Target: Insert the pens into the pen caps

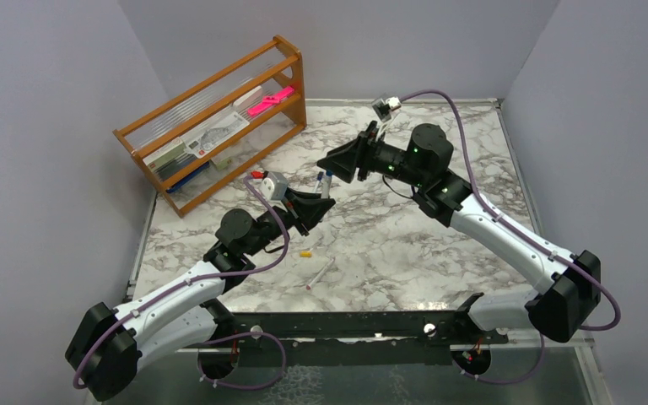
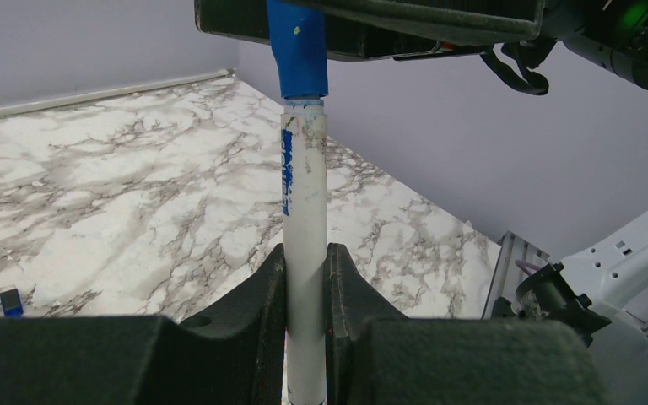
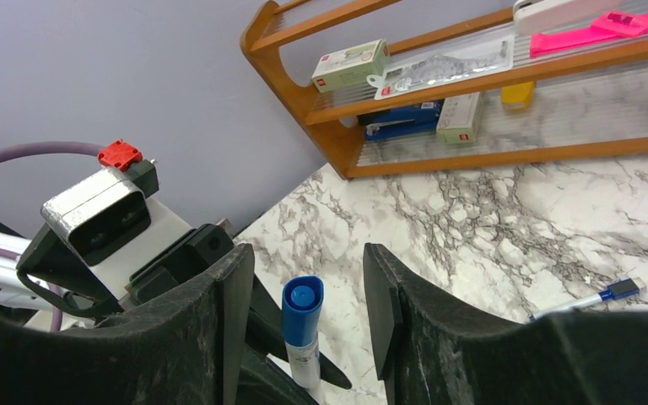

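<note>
On the left arm [image 1: 177,291], the jaws are clamped narrow on the lower barrel of a thin white marker pen with blue print [image 2: 305,211] and hold it upright above the white-and-grey marbled desk [image 1: 405,245]. A short blue cylindrical plastic cap [image 3: 301,305] sits on the top end of this held pen.

On the right arm [image 1: 489,224], the jaws stand wide apart, one finger on either side of the blue cap. In the right wrist view there is a clear gap on both sides, so neither finger touches it.

A small yellow-orange plastic cap [image 1: 305,252] lies on the desk on the arm-base side of the held pen. Just beyond that cap, farther from the held pen, a second thin white pen [image 1: 321,272] lies flat at a slant. A third thin pen with a blue end [image 3: 599,299] lies on the desk to the right of the held pen in the right wrist view. An orange-brown wooden rack with clear ribbed shelves [image 1: 219,118] stands behind the held pen, against the wall.
</note>
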